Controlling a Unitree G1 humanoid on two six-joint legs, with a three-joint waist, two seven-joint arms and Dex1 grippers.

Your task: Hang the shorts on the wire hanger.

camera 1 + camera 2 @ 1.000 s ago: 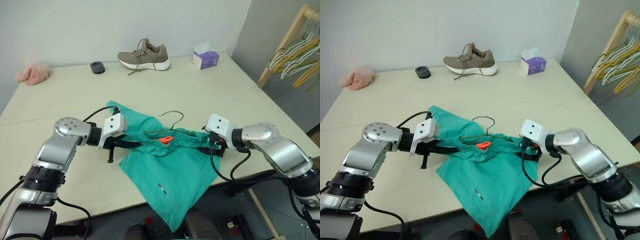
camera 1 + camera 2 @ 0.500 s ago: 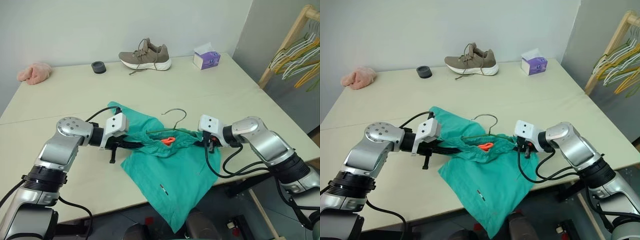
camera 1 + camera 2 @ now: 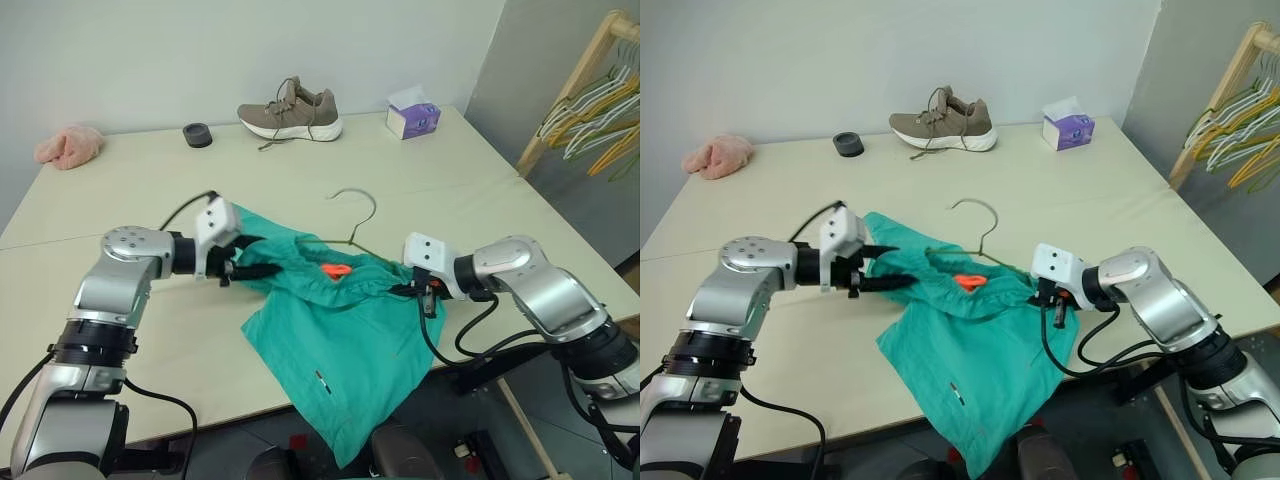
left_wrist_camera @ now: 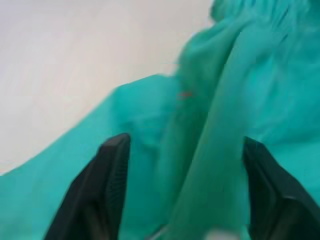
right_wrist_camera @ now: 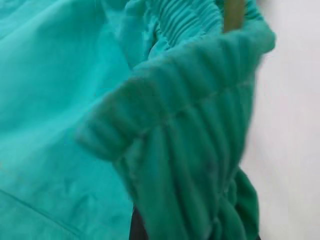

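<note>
Jaws, left gripper (image 3: 262, 270): two black fingers (image 4: 102, 195) spread apart over the left end of the teal-green fabric shorts (image 3: 340, 350), with cloth lying between them and no clamp on it visible in the left wrist view. Jaws, right gripper (image 3: 408, 292): drawn together and clamped on the gathered elastic waistband at the right end of the shorts, folds of that waistband bunched directly ahead of the wrist camera. Shorts: spread on the near part of the pale cream table (image 3: 150, 200), waistband stretched between the two grippers, one leg draped over the table's front edge and hanging below it; small orange tag (image 3: 336, 270) showing at the waistband's middle. Thin olive-grey wire hanger (image 3: 352, 222): curved hook standing clear above the waistband toward the far side, lower wire running down into the cloth by the right gripper; how much of its triangle sits inside the shorts cannot be told. Far edge of table, well apart from the shorts: tan lace-up sneaker with white sole (image 3: 290, 110), small black round container (image 3: 197, 134), purple tissue box (image 3: 411, 118), pink fluffy cloth (image 3: 68, 146) at the far left corner. Right of table: wooden rack (image 3: 570, 85) bearing bunched yellow and white hangers (image 3: 595, 115).
</note>
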